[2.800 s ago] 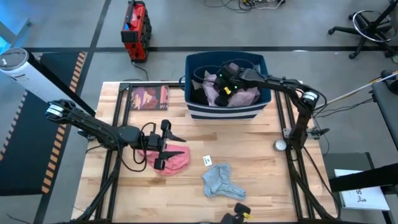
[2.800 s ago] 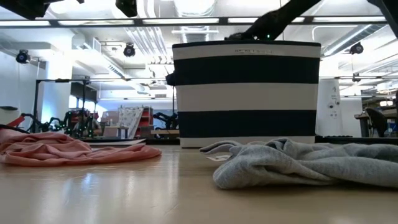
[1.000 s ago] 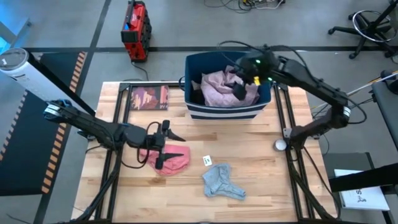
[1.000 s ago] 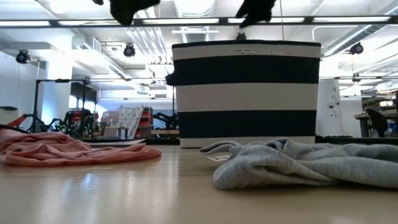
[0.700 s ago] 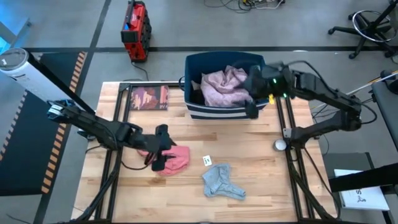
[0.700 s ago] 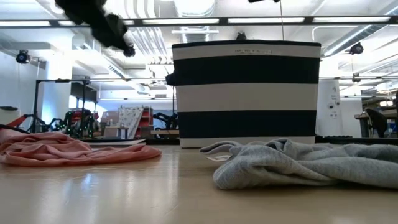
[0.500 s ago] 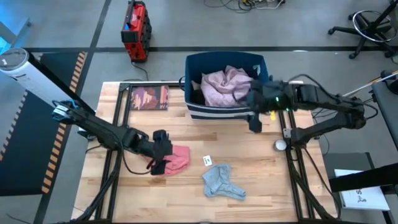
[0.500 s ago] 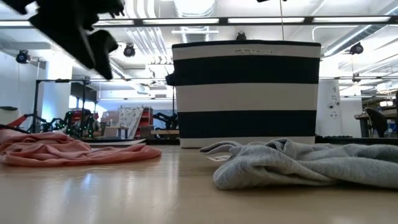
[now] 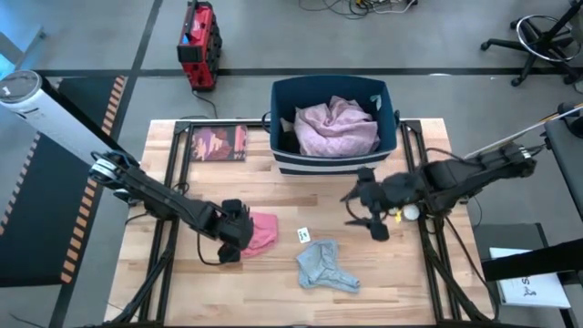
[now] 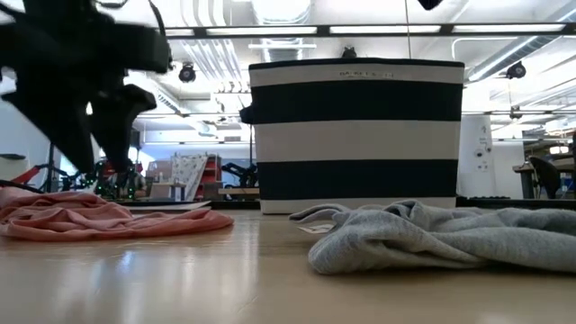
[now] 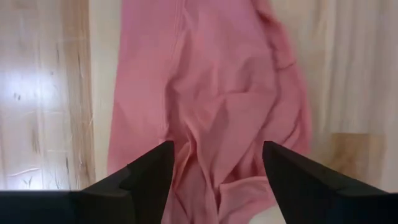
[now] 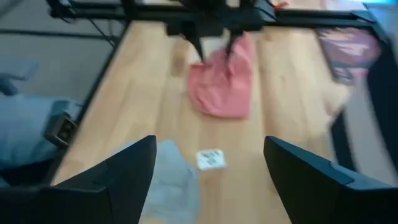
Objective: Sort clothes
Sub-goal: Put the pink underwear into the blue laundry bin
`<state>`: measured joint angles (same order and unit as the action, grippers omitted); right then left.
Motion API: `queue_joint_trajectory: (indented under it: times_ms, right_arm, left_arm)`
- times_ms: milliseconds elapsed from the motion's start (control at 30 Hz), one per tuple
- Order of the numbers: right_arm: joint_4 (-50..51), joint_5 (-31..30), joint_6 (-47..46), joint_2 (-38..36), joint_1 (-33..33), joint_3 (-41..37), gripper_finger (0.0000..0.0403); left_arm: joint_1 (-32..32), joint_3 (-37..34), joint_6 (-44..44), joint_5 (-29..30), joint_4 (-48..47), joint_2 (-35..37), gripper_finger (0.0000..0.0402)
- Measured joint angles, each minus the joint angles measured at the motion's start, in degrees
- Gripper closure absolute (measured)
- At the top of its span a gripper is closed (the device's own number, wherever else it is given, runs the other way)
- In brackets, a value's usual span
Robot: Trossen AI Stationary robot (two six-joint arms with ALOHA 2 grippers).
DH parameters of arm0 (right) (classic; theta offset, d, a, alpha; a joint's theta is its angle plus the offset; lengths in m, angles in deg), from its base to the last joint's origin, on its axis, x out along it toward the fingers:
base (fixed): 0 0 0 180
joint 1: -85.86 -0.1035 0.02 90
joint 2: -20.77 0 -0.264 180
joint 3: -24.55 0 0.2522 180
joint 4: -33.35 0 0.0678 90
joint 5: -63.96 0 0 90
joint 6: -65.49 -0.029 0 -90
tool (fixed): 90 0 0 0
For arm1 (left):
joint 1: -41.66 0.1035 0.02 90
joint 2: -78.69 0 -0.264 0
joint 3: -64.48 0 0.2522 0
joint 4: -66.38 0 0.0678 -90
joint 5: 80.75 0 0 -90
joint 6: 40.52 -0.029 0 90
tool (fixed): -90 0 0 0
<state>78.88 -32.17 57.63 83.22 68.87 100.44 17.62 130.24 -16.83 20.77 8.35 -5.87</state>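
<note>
Low view shows small writing on the top band of the striped bin (image 10: 356, 135), too fine for me to read; a small white tag (image 9: 304, 236) lies on the table (image 9: 401, 292) between the bin and the grey garment (image 9: 322, 266), its print unreadable too.

My left end effector (image 9: 231, 235) is stretched low across the table, well in front of the bin and toward its left side, sitting right at the edge of the pink garment (image 9: 260, 231). In the left wrist view my fingers (image 11: 142, 175) are spread wide with the pink cloth (image 11: 211, 106) lying flat between and beyond them, not gripped.

My right end effector (image 9: 366, 210) hangs over the table just in front of the bin's right corner, arm folded in from the right edge. Its fingers (image 12: 127, 168) stand wide apart and hold nothing.

A large mauve-pink garment (image 9: 335, 126) fills the bin, with a dark piece beside it at the left wall. The grey garment lies crumpled in front of the bin, nearer the front edge. A dark-red booklet (image 9: 219, 143) lies flat just left of the bin. Nothing stands between my left end effector and the pink garment.
</note>
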Motion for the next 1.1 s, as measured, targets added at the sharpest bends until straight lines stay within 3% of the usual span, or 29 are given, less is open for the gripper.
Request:
queue_joint_trajectory:
  times_ms: [233, 467, 700, 833, 1100]
  right_arm:
    - [-9.8, 0.0, -1.8, 0.8, -4.1, -7.2, 0.0139]
    - [-13.6, 0.0, -3.8, 0.8, -6.4, -9.2, 0.0151]
    - [-14.7, 0.0, -4.1, 1.1, -7.7, -9.2, 0.0166]
    - [-14.6, 0.0, -4.0, 1.1, -8.3, -9.2, 0.0177]
    - [-14.6, 0.0, -4.2, 1.1, -11.0, -9.2, 0.0197]
  left_arm:
    - [2.0, -4.2, -0.8, 0.0, 3.1, -1.1, 0.0196]
    - [2.2, -9.9, -0.7, -2.6, 14.4, -1.0, 0.0237]
    - [2.2, -11.5, 2.9, -2.8, 15.8, -0.9, 0.0319]
    - [2.1, -7.8, 3.4, -3.2, 16.0, -0.6, 0.0388]
    - [1.5, 7.0, -1.5, -3.2, 14.8, -0.3, 0.0399]
